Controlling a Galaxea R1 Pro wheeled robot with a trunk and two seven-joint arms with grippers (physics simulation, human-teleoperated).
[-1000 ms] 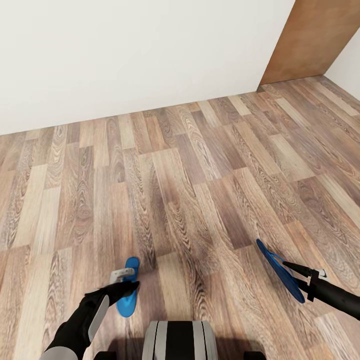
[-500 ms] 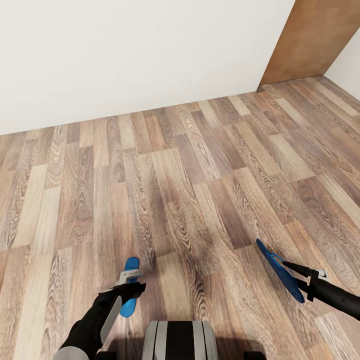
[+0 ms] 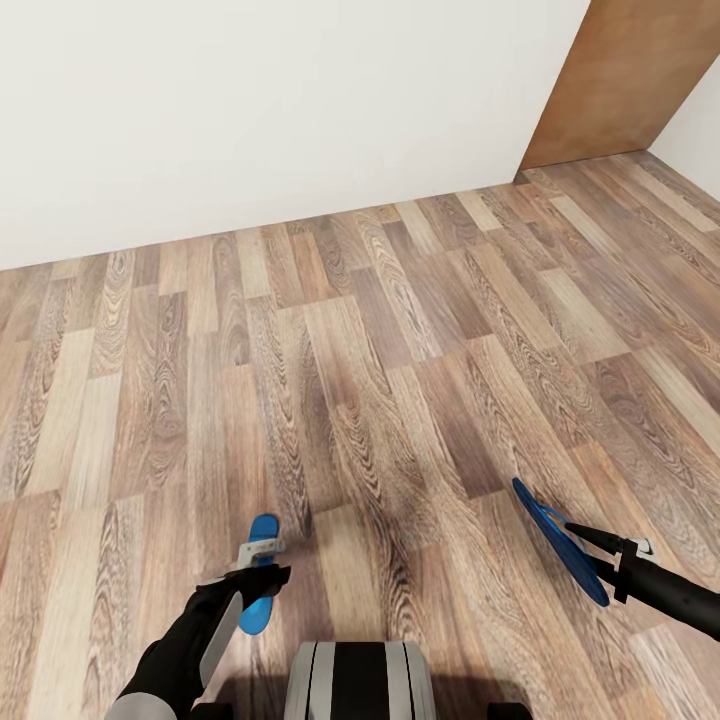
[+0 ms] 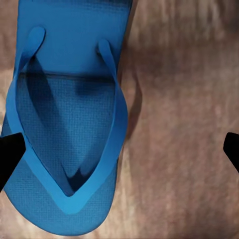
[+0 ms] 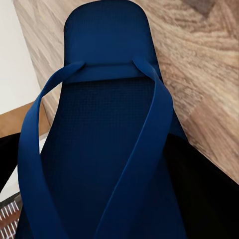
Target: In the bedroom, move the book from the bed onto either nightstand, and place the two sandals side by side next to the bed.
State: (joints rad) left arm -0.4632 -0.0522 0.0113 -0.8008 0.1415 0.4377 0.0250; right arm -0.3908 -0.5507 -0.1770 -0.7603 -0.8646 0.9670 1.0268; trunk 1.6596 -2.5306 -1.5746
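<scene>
2 blue sandals, 1 clamped in the right hand (image 3: 592, 545) aloft (image 3: 560, 540), 1 flat on the floor (image 4: 69, 124) beneath the spread left hand (image 3: 262, 562), remain unpaired; bed and book unseen.

No text, label, brand, number or sign can be read anywhere. The two blue sandals (image 3: 258, 580) (image 3: 560, 540) carry no print or logo on sole or straps, seen close in both wrist views as plain textured blue. The plank floor (image 3: 380, 380), the white wall (image 3: 260, 100) and the brown panel (image 3: 630, 80) are bare of markings.
</scene>
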